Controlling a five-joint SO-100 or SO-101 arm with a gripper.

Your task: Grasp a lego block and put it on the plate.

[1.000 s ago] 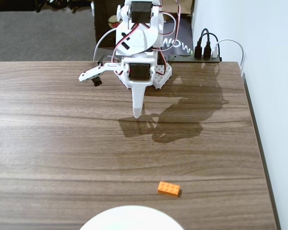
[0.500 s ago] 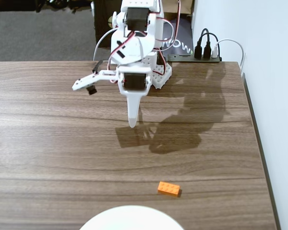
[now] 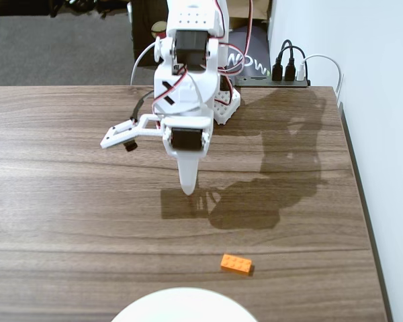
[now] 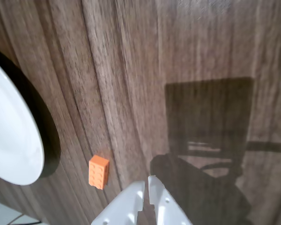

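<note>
The small orange lego block [image 3: 236, 263] lies flat on the wooden table, near the front and right of centre; in the wrist view the lego block [image 4: 99, 172] sits just left of the fingertips. The white plate [image 3: 184, 305] pokes in at the bottom edge, left of the block, and the plate [image 4: 9, 136] fills the left edge of the wrist view. My white gripper [image 3: 187, 188] hangs above the table's middle, well behind the block, pointing down. Its two jaws are pressed together with nothing between them, as the gripper [image 4: 147, 182] shows in the wrist view.
The table [image 3: 67, 201] ends at a white wall on the right. Behind the arm's base a power strip [image 3: 282, 79] with black and white plugs lies at the back edge. The arm's shadow falls right of the gripper.
The arm has reached forward and lower over the table, so the gripper tip has come closer to the block. The block and plate have not moved.
</note>
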